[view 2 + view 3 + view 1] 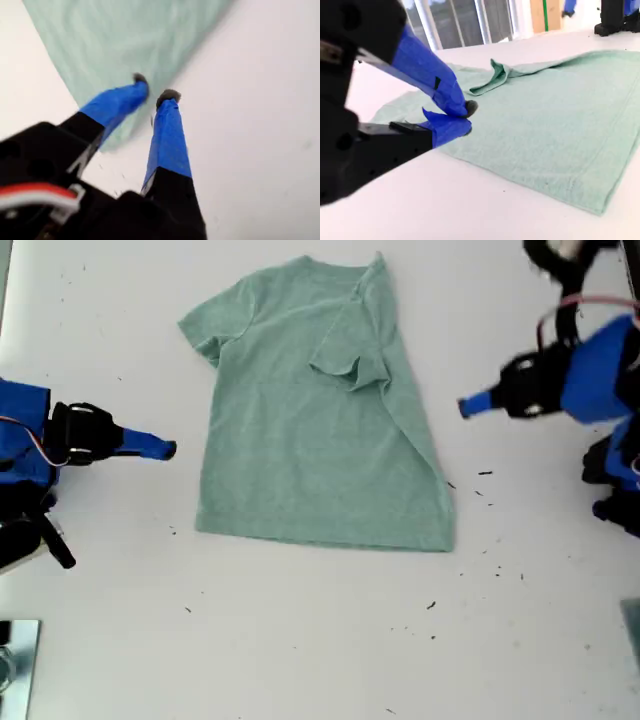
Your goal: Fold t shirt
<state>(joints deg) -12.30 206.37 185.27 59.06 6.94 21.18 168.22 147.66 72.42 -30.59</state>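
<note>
— Where is the t shirt [300, 440] lying?

— It is lying flat on the white worktop [300, 640], front down or up I cannot tell. Its neck is pointing toward the worktop edge at the exterior view's top, and its hem is running across the middle. One sleeve [345, 355], the one on the exterior view's right, is lying folded inward over the body. The other sleeve is sticking out flat.

— What is my first gripper [154, 92] doing?

— It is reaching in from the worktop's edge on the exterior view's right, near the shirt's side but apart from it. Its fingers are standing slightly apart, with a narrow gap showing between the dark tips, and they are gripping nothing. That wrist view is blurred.

— And my second gripper [467, 116]?

— It is pointing in from the opposite edge, on the exterior view's left, low over the worktop and near the shirt's other side. Its fingers are pressing tip to tip, with no cloth between them.

— Anything else?

— Small dark specks [485, 473] are lying scattered on the worktop beside the hem.
</note>
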